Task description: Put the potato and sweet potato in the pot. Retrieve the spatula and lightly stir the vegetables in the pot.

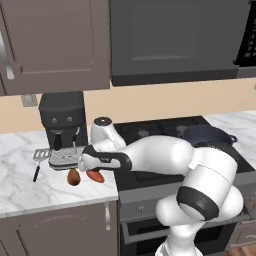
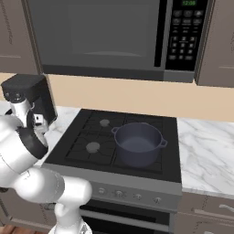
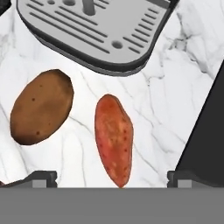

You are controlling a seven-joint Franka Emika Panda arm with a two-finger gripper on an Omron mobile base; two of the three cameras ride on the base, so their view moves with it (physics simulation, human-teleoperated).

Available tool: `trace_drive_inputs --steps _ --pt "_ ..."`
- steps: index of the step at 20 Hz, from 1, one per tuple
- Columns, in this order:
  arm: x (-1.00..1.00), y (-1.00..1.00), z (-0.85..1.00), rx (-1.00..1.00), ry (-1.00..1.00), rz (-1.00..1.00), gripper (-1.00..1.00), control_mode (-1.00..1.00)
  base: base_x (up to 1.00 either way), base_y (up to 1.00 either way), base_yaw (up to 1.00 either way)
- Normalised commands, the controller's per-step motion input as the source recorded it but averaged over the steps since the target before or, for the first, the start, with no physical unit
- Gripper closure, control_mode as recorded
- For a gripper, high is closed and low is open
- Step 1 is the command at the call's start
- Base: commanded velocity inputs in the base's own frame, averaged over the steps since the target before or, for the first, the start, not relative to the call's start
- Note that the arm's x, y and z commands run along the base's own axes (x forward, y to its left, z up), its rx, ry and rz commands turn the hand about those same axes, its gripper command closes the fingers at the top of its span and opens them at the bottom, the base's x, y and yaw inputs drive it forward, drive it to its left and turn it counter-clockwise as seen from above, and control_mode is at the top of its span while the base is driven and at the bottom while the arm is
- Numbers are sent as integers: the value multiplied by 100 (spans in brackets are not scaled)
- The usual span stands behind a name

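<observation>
the gripper (image 3: 112, 177) hangs spread wide over the counter (image 3: 166, 109), straddling the sweet potato (image 3: 114, 139), with the potato (image 3: 41, 106) just beside it. judged best: drop straight down and close across its narrow middle. in the hand view its long axis runs up-down, tapered end toward the fingers

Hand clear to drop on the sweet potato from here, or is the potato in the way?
Probably yes. The hand is open above the sweet potato, its tips to either side. The potato lies apart from it with bare counter between, and the coffee machine's drip tray sits beyond both.
</observation>
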Motion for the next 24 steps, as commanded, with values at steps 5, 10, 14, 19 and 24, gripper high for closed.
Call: trace_drive_inputs --steps 5,10,14,19,24 --pt "7 30 -36 0 0 0 -100 -100 0 0 0" --pt "10 28 -34 0 0 0 -100 -100 0 0 0" --pt "4 0 0 -1 0 0 -100 -100 0 0 0" --pt "7 -12 0 0 4 3 -100 -100 0 0 0" --pt "14 -15 0 0 11 1 -100 -100 0 0 0"
